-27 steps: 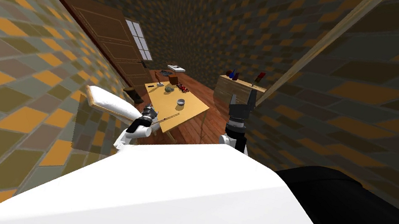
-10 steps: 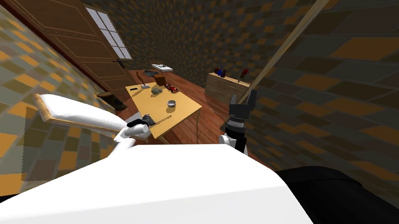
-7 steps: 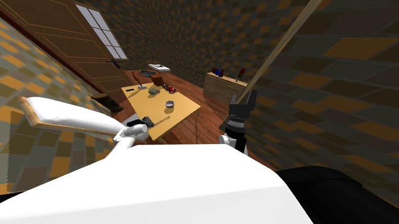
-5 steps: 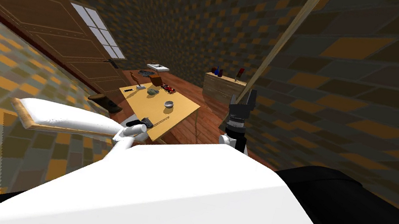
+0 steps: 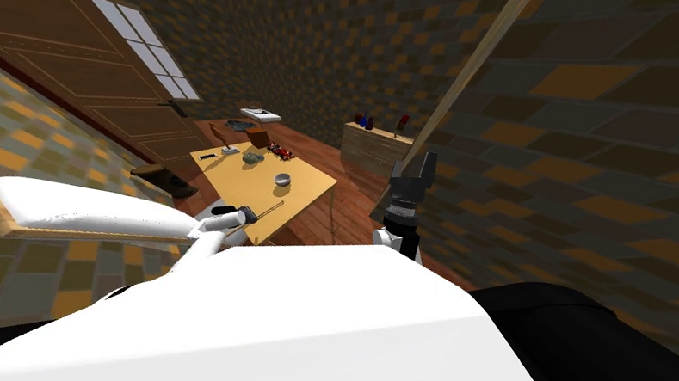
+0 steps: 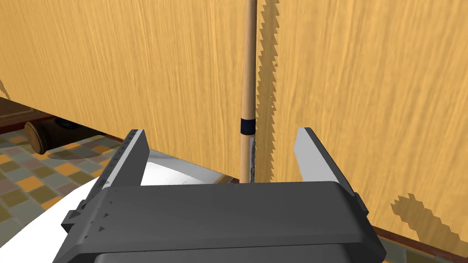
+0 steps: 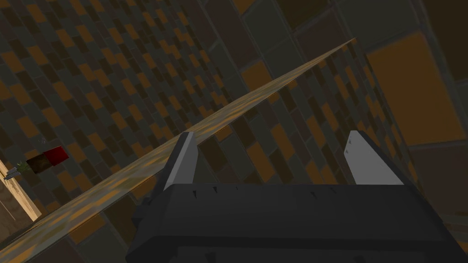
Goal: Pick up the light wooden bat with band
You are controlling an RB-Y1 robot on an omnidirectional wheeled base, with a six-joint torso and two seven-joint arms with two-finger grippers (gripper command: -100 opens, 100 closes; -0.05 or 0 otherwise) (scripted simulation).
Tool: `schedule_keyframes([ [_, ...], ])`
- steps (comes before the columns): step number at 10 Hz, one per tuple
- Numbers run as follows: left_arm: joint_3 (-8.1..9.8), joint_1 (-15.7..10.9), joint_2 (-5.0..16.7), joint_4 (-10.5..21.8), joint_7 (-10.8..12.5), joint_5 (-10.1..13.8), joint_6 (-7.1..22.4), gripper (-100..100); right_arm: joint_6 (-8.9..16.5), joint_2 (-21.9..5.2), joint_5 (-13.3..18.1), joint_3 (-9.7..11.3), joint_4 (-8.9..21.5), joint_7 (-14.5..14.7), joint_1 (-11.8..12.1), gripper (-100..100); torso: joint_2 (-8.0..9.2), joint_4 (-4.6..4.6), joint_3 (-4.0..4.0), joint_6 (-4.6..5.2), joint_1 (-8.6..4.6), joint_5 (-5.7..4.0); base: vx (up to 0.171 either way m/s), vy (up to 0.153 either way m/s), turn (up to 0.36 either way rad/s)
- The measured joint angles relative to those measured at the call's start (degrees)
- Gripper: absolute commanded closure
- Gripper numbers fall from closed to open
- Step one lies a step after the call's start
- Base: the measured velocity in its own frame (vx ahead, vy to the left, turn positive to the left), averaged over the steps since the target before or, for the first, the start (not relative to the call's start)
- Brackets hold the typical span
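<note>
The bat is a thin light wooden stick with a dark band, lying on the yellow wooden table. My left gripper is open just above it, and the bat's near end runs between the fingers, closer to one finger. In the head view the bat lies by the table's near edge, with the left gripper at its near end. My right gripper is raised at the right, open and holding nothing.
A grey bowl, a red toy car, a brown box and small items sit farther back on the table. A white slab with a wooden rim juts out at my left. A dark cylinder lies on the floor; a dresser stands behind.
My view has swung, so the door, table and white slab slid left. My left gripper has dropped lower against the table's near edge by the bat. The right arm stays raised.
</note>
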Motion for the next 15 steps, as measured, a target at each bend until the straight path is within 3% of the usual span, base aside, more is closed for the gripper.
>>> schedule_keyframes([
  [5, 1.91, -3.26, 2.15, 8.24, -0.07, 0.73, 5.68, -100, 0.0, 0.0, 0.0, 0.0, 0.0, 0.0, 0.0, 0, -0.05, -0.01, -0.03, 0.02, 0.04, 0.01, 0.036, 0.016, -0.07],
  [8, 2.96, -4.13, 3.16, 11.39, -0.2, 0.99, 8.75, -100, 0.0, 0.0, 0.0, 0.0, 0.0, 0.0, 0.0, 0, -0.01, 0.0, -0.01, -0.01, 0.01, 0.0, 0.036, 0.015, -0.072],
  [12, 4.67, -7.36, 5.26, 19.83, -1.29, 1.23, 12.39, -100, 0.0, 0.0, 0.0, 0.0, 0.0, 0.0, 0.0, 0, -0.08, -0.01, -0.04, 0.01, 0.03, 0.01, 0.048, 0.023, -0.064],
  [14, 5.31, -7.6, 5.85, 20.86, -1.24, 1.06, 14.55, -100, 0.0, 0.0, 0.0, 0.0, 0.0, 0.0, 0.0, 0, -0.02, 0.0, -0.01, 0.0, 0.03, 0.0, 0.037, 0.023, -0.07],
  [15, 5.72, -8.63, 6.46, 22.97, -1.4, 0.85, 15.76, -100, 0.0, 0.0, 0.0, 0.0, 0.0, 0.0, 0.0, 0, -0.05, -0.01, -0.03, 0.01, 0.03, 0.01, 0.06, 0.028, -0.068],
])
